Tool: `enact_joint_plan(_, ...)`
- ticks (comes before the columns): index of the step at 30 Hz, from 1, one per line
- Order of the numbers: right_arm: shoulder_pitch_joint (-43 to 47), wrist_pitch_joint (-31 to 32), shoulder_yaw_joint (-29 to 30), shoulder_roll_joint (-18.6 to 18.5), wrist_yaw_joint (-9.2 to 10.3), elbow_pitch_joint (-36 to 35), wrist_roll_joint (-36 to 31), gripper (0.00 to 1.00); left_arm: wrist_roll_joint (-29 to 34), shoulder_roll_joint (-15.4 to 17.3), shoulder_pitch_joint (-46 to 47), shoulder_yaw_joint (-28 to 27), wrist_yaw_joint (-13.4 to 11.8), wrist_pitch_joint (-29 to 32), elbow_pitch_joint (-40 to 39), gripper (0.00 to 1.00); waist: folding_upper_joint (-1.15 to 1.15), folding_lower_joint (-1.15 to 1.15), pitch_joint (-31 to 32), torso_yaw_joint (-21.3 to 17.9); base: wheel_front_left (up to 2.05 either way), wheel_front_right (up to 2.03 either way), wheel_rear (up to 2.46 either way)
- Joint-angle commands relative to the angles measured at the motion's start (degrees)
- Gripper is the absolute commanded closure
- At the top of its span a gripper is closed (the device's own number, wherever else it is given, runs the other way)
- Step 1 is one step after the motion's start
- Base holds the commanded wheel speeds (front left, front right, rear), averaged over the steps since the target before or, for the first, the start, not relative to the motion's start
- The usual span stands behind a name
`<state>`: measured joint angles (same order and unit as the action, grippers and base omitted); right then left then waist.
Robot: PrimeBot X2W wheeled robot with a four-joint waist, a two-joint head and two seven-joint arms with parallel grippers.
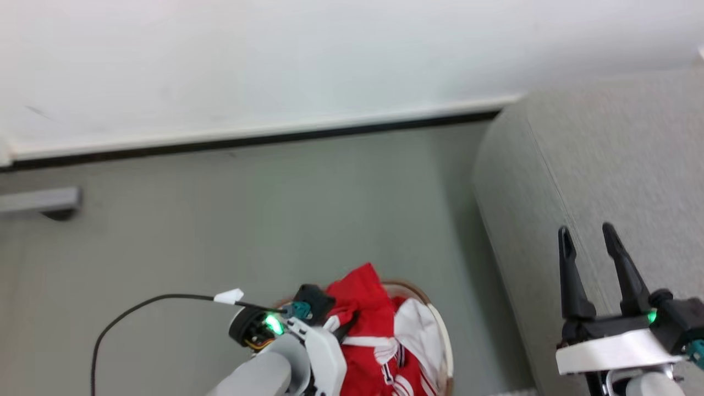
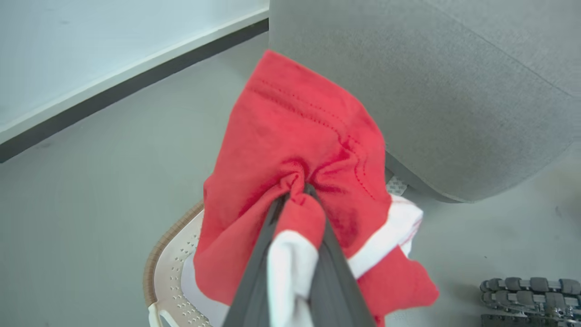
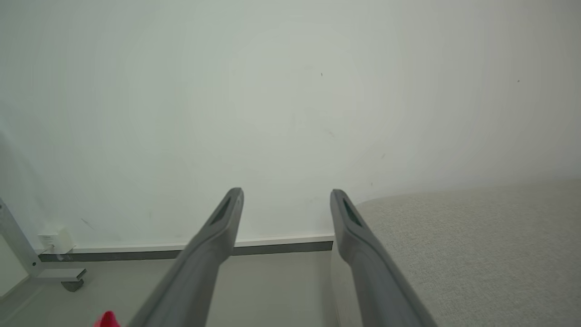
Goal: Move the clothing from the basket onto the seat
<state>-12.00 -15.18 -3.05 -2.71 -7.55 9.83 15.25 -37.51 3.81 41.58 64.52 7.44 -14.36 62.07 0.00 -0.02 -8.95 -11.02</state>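
Observation:
My left gripper (image 2: 297, 190) is shut on a fold of red jersey clothing (image 2: 295, 136) with white trim, and the cloth is bunched up over the fingertips. In the head view the same red clothing (image 1: 363, 308) rises in a peak from the cream basket (image 1: 443, 335) at the bottom centre, with a white garment (image 1: 418, 330) beside it. The basket's perforated wall and brown rim (image 2: 170, 259) lie under the cloth. The grey sofa seat (image 1: 605, 165) stands to the right. My right gripper (image 1: 588, 234) hangs open over the sofa's arm, with nothing between its fingers (image 3: 227, 213).
A white wall with a dark skirting (image 1: 247, 140) runs along the back, above grey floor (image 1: 247, 220). A grey metal foot (image 1: 41, 201) sticks out at the far left. A black cable (image 1: 137, 308) loops by my left wrist. A grey tracked part (image 2: 531, 295) lies on the floor near the sofa.

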Motion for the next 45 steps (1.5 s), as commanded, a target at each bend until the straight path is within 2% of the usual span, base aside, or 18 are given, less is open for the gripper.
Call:
enact_joint_plan(1,1.14,0.05,0.18,-0.31,0.12,0.31,-0.01,0.00,-0.99,-0.16,-0.97,-0.53,-0.30,-0.44,-0.75,1.00,0.00,0.02,4.61,4.23,0.00,0.00,0.00)
enact_joint_plan(5,3.58,0.05,-0.55,-0.28,0.12,0.89,0.53,0.00,-1.61,0.61,-0.58,-3.82,-1.12,-0.79,-6.31,1.00,0.00,0.02,7.92,6.33,0.00,0.00,0.00)
enact_joint_plan(12,4.69,0.05,-2.92,-0.30,0.12,1.19,2.20,0.00,1.14,5.09,-1.75,-12.72,-4.41,-0.77,-25.38,1.00,0.00,0.02,10.50,8.84,0.00,0.00,0.00)
enact_joint_plan(21,5.47,0.05,-5.30,-0.28,0.12,0.73,3.86,0.00,-0.12,7.56,-0.60,-17.73,-5.75,-0.76,-36.59,1.00,0.00,0.02,11.56,9.85,0.00,0.00,0.00)
enact_joint_plan(28,5.32,0.05,-6.44,-0.27,0.12,0.46,3.77,0.00,-0.08,8.92,1.05,-18.67,-7.06,0.61,-40.22,1.00,0.00,0.02,11.45,9.98,0.00,0.00,0.00)
enact_joint_plan(35,4.17,0.05,-10.13,-0.35,0.12,-0.35,5.43,0.00,-0.46,9.69,1.49,-19.09,-7.83,0.96,-41.27,1.00,0.00,0.02,11.24,9.44,0.00,0.00,0.00)
enact_joint_plan(39,3.12,0.05,-15.93,-1.32,0.12,-0.55,8.44,0.00,-0.47,9.54,2.00,-19.05,-7.84,0.93,-41.04,1.00,0.00,0.02,11.14,9.67,0.00,0.00,0.00)
enact_joint_plan(45,-1.18,0.05,-25.88,-3.91,0.12,3.62,13.35,0.00,0.05,8.46,3.27,-18.15,-7.26,1.15,-40.12,1.00,0.00,0.02,10.83,10.88,0.00,0.00,0.00)
